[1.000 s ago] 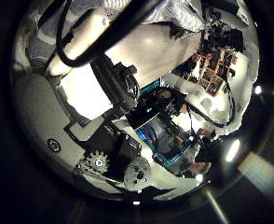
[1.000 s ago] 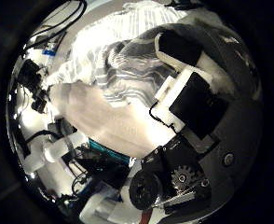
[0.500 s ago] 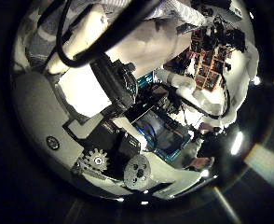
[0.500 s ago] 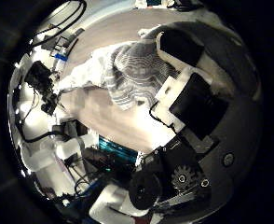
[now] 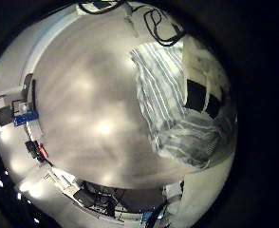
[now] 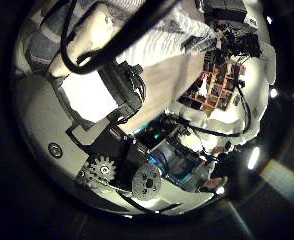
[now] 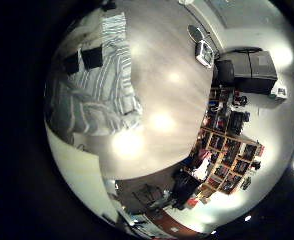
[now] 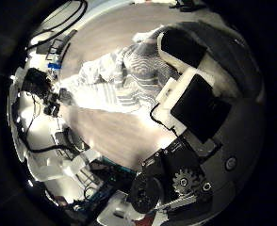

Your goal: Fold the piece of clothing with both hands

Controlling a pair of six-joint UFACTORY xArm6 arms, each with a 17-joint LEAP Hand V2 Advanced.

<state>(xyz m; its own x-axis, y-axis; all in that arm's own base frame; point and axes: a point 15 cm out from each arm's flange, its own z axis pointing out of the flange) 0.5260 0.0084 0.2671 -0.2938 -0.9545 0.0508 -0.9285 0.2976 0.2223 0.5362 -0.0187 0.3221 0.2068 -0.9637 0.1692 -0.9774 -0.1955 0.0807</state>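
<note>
The striped piece of clothing (image 8: 129,75) hangs bunched from my right hand (image 8: 190,71), whose fingers curl round its edge. In the right little finger side palm view the same cloth (image 7: 97,85) drapes down over the table (image 7: 172,80), with two fingers (image 7: 82,58) dark against it. My left hand's fingers (image 5: 204,95) pinch another part of the striped cloth (image 5: 173,104), which hangs in folds above the tabletop (image 5: 92,114). The left thumb side palm view is mostly filled by the left hand (image 6: 107,95) itself.
Small boxes and gear (image 5: 21,119) sit along one edge of the table. Beyond the table stand dark cabinets (image 7: 242,70) and a set of shelves (image 7: 222,135).
In the right thumb side palm view the cloth has gone from spread wide to a narrower hanging bunch, and more table shows beneath it. The left thumb side palm view has shifted slightly.
</note>
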